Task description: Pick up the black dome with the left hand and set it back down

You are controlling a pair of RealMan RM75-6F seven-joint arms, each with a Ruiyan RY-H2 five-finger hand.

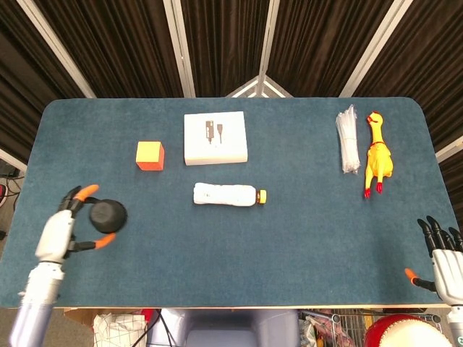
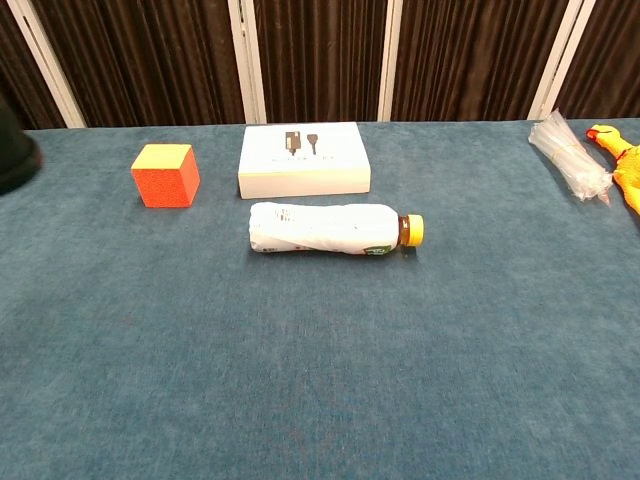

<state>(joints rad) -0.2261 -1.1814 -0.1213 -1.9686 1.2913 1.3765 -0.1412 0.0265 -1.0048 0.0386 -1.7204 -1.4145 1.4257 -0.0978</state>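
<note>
The black dome (image 1: 108,215) is held by my left hand (image 1: 66,230) at the table's left side, orange fingertips (image 1: 87,191) on either side of it. It looks lifted and tilted; in the chest view the black dome (image 2: 15,155) shows blurred at the far left edge, above the cloth. My right hand (image 1: 443,256) hovers at the table's near right corner with its fingers spread and nothing in it.
An orange cube (image 1: 150,155), a white box (image 1: 215,137) and a lying bottle (image 1: 228,195) occupy the middle. A plastic packet (image 1: 348,139) and a yellow rubber chicken (image 1: 377,155) lie at the far right. The blue table (image 1: 289,246) ends close to both hands.
</note>
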